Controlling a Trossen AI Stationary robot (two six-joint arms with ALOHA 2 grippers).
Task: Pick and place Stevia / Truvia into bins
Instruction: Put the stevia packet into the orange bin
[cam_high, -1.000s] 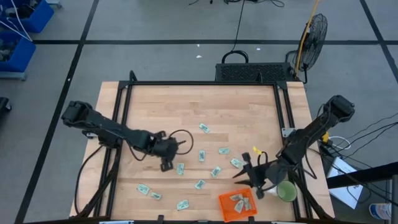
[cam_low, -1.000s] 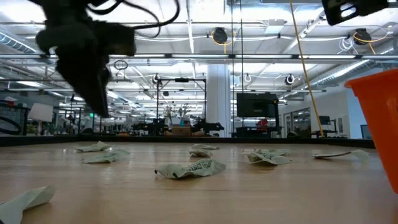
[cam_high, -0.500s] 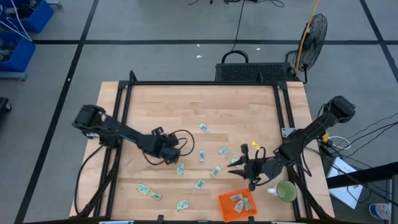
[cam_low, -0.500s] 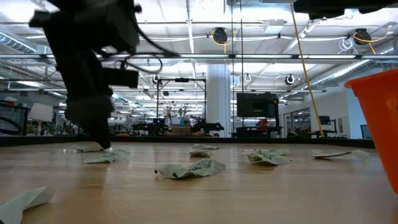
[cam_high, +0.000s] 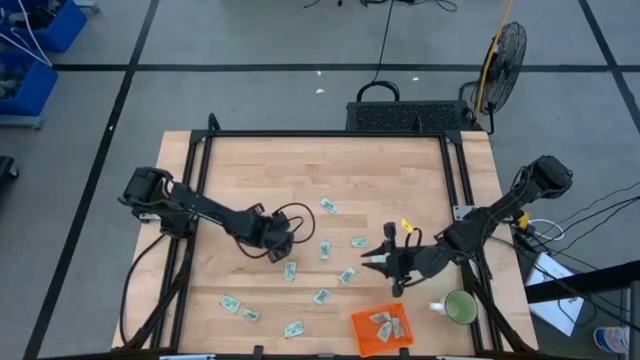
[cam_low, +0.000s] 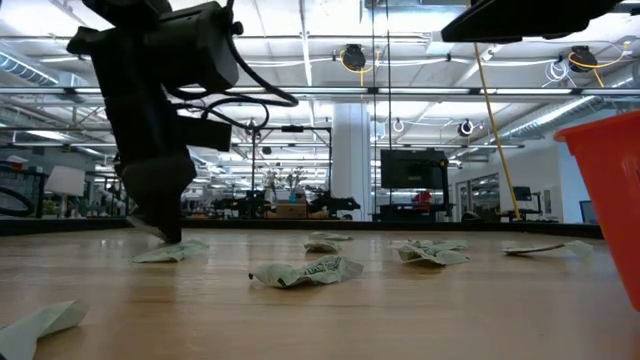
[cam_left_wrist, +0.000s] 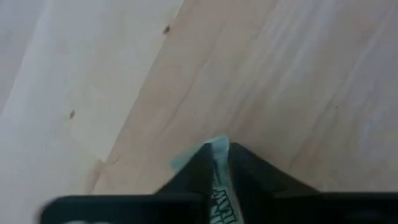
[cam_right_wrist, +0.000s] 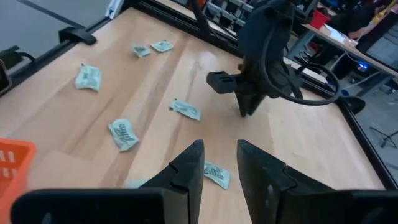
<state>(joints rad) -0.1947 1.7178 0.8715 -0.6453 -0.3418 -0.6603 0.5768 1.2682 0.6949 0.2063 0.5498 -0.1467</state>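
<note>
Green-white Stevia sachet (cam_left_wrist: 219, 180) pinched in my left gripper (cam_left_wrist: 221, 163), frame centre-left on counter (cam_high: 260, 170); right gripper (cam_right_wrist: 219, 163) narrow, empty.

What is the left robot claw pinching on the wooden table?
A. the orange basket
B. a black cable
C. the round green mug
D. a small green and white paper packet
D: in the left wrist view, the left gripper has its two dark fingers closed on a small pale green and white paper sachet, down at the wooden table.
</note>
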